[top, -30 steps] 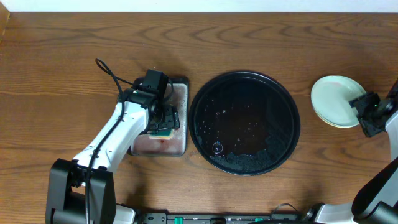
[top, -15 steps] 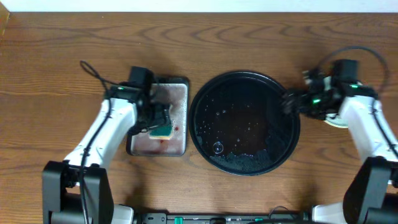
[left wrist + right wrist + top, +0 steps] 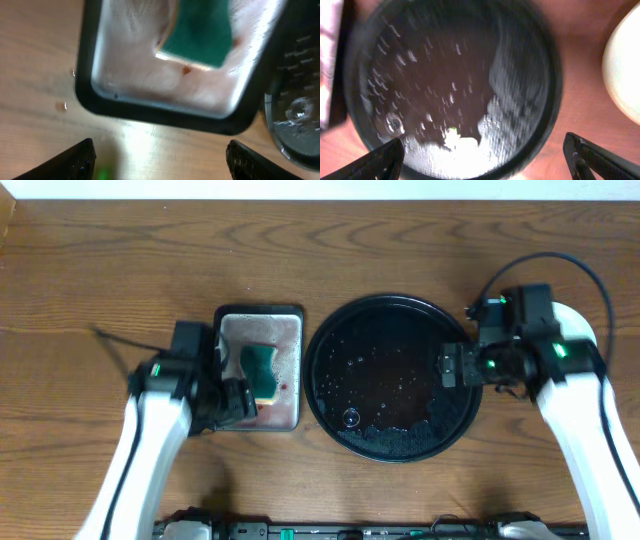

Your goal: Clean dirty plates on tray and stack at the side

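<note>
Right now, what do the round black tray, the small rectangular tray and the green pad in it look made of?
Round tray: glossy black, probably plastic; glare and droplets sit on it. Rectangular tray: likely metal, silver-grey with a dull brushed sheen. Green pad: seems a sponge, matte and soft-edged.

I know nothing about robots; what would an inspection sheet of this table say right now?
Surface: brown wooden table, stray droplets.
Job's things: black round tray, wet and foamy, no plate on it; pale plate beside it, partly in view.
Clutter: metal tray holding a green sponge, reddish smears.
Grippers: left gripper and right gripper, fingers wide apart, holding nothing.
Cables: black cable looping over the right arm.
Surroundings: white strip along the far edge.
</note>
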